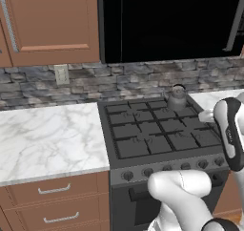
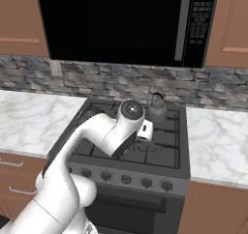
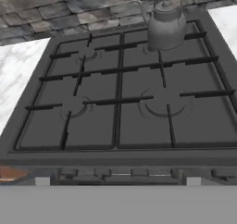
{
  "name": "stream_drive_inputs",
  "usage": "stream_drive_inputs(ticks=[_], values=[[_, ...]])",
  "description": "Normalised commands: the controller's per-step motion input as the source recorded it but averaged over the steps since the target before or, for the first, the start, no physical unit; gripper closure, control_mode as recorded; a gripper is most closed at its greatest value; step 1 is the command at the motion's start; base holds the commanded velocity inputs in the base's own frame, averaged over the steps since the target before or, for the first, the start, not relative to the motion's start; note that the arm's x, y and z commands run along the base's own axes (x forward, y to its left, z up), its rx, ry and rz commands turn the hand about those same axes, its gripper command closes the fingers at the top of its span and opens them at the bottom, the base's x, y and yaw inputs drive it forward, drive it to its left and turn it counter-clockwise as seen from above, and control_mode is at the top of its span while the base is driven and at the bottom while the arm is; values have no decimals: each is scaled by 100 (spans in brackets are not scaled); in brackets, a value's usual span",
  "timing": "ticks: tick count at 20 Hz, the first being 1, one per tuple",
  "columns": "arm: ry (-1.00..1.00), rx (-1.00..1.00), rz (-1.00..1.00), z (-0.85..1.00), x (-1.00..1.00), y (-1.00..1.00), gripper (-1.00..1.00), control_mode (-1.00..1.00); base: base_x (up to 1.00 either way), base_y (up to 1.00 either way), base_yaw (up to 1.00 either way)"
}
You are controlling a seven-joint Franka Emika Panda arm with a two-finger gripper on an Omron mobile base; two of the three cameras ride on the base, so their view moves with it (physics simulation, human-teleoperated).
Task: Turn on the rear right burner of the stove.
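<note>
The stove (image 1: 107, 130) (image 2: 181, 136) (image 3: 28, 126) is a dark grey gas range with black grid grates. Its rear right burner (image 1: 165, 112) (image 2: 167, 125) (image 3: 187, 47) carries a grey kettle (image 1: 177, 99) (image 2: 156, 108) (image 3: 165, 26). A row of small round knobs (image 1: 167, 169) (image 2: 146, 182) runs along the front panel. My gripper (image 1: 206, 115) (image 2: 145, 130) (image 3: 118, 181) hangs above the right half of the grates, well above the knobs. Its two tips stand far apart at the bottom of the hand view, open with nothing between them.
White marble counters (image 1: 47, 139) (image 2: 218, 141) flank the stove, with wooden drawers (image 1: 57, 192) under the left one. A black microwave (image 2: 121, 25) hangs above the stove, in front of a stone backsplash (image 1: 133, 79). My own arm (image 2: 101, 136) crosses the left grates.
</note>
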Motion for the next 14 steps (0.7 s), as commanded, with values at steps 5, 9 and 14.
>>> stream_drive_inputs(ticks=[5, 9, 14], values=[[-30, -4, 3, -95, -20, -100, -100, -100, 0, 0, 0], [-22, -1, 8, -73, -33, -72, -100, -100, 0, 0, 0], [-22, 0, 2, -82, -24, -8, -100, -100, 0, 0, 0]])
